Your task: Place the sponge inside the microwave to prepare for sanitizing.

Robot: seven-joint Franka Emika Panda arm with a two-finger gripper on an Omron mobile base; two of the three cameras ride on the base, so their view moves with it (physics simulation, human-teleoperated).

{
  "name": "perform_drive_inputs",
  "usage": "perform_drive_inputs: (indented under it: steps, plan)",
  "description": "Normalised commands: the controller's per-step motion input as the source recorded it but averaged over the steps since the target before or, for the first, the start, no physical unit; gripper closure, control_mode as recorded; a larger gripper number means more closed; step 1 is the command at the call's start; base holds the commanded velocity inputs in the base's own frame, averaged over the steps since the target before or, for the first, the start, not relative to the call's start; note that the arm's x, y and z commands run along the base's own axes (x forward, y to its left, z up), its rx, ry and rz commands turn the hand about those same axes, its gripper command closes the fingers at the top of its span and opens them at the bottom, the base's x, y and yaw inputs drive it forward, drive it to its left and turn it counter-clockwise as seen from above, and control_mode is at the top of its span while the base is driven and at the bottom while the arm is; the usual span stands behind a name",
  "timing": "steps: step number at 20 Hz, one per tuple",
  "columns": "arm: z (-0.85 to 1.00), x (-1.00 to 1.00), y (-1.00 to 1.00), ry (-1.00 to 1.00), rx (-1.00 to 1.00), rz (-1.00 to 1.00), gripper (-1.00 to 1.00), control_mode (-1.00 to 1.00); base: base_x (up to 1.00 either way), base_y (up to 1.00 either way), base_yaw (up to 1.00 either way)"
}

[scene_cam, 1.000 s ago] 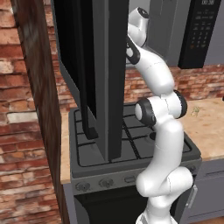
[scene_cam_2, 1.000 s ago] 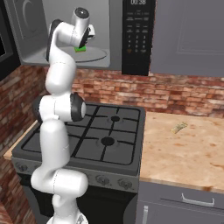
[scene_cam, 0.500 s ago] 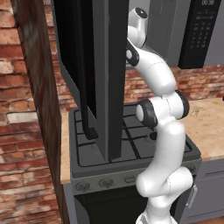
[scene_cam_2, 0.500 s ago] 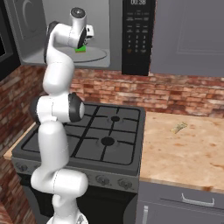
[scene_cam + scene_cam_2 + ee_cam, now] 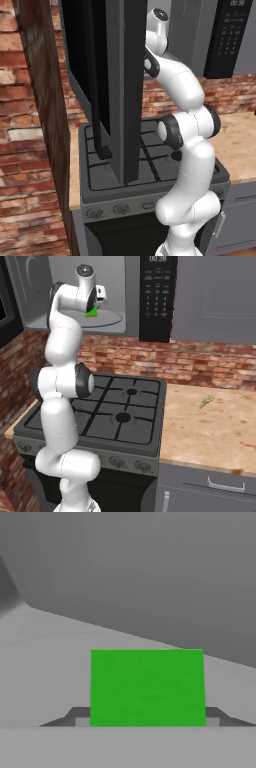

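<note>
sponge at the microwave's turntable

left base view: arm [image 5: 186,125] reaches up behind the open microwave [image 5: 107,75] door, over the stove [image 5: 150,165]. right base view: sponge [image 5: 91,313] sits at the jaws over the turntable [image 5: 107,317] — countertop [image 5: 210,426] to the right. hand view: sponge [image 5: 147,687] between the fingertips [image 5: 67,717] — grip on it cannot be told.

1. The arm's upper links have dipped and drawn slightly back from the microwave [image 5: 131,301] over the last second.
2. The gripper [image 5: 95,305] has edged back from the cavity's mouth, toward the arm.
3. The sponge [image 5: 91,313] has stayed about where it was, just below it over the turntable [image 5: 111,319].
</note>
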Motion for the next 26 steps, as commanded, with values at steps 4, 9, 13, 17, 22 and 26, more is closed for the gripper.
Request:
perform_drive_inputs:
  steps: [4,9,13,17,22,26]
  plan:
    - [-0.50,-0.16,-0.01,0.06,0.00,-0.06,1.00,-1.00,0.00,0.00,0.00]
    - [-0.58,-0.13,0.00,0.04,0.00,-0.05,1.00,-1.00,0.00,0.00,0.00]
    - [-0.59,0.00,0.00,0.00,0.00,-0.03,1.00,-1.00,0.00,0.00,0.00]
    - [-0.56,0.00,0.00,0.00,0.00,-0.02,1.00,-1.00,0.00,0.00,0.00]
    - [-0.56,0.00,0.00,0.00,0.00,-0.01,1.00,-1.00,0.00,0.00,0.00]
    - [-0.52,0.00,0.01,0.00,0.00,0.00,-1.00,-1.00,0.00,0.00,0.00]
